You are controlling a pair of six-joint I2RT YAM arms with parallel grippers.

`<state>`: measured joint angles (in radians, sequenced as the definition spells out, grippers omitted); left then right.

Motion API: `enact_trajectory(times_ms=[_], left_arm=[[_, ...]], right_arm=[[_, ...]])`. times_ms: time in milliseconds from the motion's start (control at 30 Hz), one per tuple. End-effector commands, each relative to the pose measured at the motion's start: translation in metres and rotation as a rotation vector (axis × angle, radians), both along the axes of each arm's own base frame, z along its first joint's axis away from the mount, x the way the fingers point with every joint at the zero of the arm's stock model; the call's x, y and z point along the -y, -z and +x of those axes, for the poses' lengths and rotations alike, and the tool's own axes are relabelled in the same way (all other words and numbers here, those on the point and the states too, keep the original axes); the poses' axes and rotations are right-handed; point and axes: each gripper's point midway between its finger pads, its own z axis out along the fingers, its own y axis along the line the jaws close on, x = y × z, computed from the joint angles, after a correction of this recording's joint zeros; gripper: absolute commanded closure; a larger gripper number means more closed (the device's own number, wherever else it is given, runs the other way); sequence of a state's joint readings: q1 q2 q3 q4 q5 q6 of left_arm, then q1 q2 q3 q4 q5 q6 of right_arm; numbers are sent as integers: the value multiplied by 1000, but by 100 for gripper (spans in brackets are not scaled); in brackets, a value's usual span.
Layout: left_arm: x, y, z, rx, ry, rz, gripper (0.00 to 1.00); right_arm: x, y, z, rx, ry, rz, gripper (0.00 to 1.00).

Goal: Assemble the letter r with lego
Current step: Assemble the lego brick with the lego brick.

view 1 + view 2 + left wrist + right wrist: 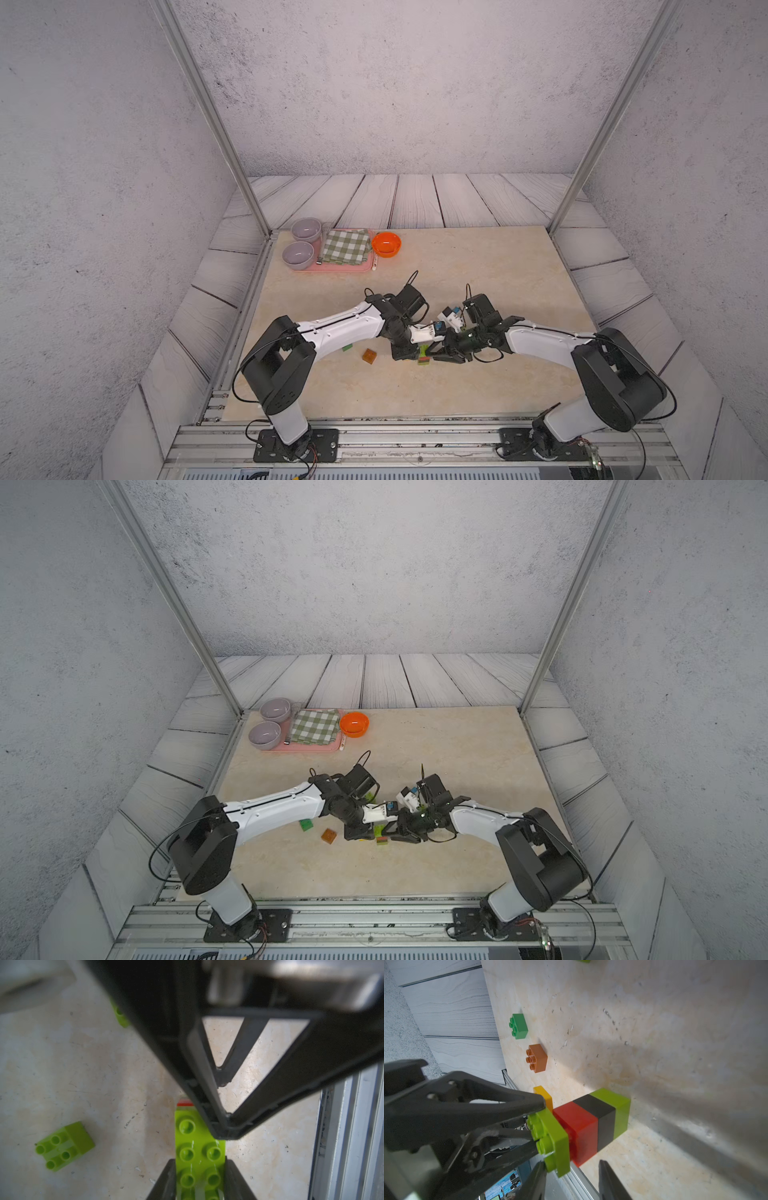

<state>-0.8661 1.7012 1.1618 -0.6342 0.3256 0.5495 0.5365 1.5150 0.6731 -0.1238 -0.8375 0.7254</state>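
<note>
A small lego stack is upright in my left gripper: a long lime green brick (199,1159), then red (579,1126), black (604,1118) and lime green (618,1105) bricks. My left gripper (200,1180) is shut on the long lime brick's sides. My right gripper (571,1163) is at the stack's end, its jaws apart beside the red brick and not gripping. In both top views the two grippers meet over the stack (424,358). Loose bricks lie to the left: brown-orange (369,356), dark green (306,824), yellow (544,1095) and lime (66,1145).
At the back left a pink tray (332,268) holds two grey bowls (298,254) and a checked cloth (345,246). An orange bowl (386,244) stands next to it. An aluminium rail (415,436) runs along the front edge.
</note>
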Motion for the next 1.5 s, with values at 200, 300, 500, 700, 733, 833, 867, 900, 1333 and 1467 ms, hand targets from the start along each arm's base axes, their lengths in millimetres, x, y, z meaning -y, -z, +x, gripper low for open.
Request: enact_trajectory(times_ms=[200, 300, 500, 700, 733, 833, 867, 900, 1333, 1467], left_arm=[[-7, 15, -9, -31, 25, 91, 100], [-7, 15, -9, -32, 28, 96, 100], [-4, 13, -11, -34, 36, 101, 100], [3, 8, -10, -35, 43, 90, 100], [4, 8, -10, -34, 44, 89, 100], [5, 9, -9, -35, 43, 91, 100], [5, 9, -10, -37, 43, 90, 100], [5, 8, -10, -37, 42, 88, 100], [10, -14, -6, 2, 21, 31, 74], [14, -26, -4, 23, 10, -16, 36]], right_arm=[[16, 33, -9, -60, 21, -136, 62], [20, 41, -11, -77, 29, -164, 65], [31, 64, -23, -128, 43, -223, 72], [35, 73, -31, -148, 55, -222, 76], [35, 72, -31, -148, 55, -222, 76], [35, 72, -30, -147, 55, -223, 76], [35, 72, -30, -145, 55, -225, 77], [35, 71, -30, -145, 52, -223, 77], [22, -44, 4, 117, 102, -79, 38], [44, -47, 4, 161, 149, -173, 36]])
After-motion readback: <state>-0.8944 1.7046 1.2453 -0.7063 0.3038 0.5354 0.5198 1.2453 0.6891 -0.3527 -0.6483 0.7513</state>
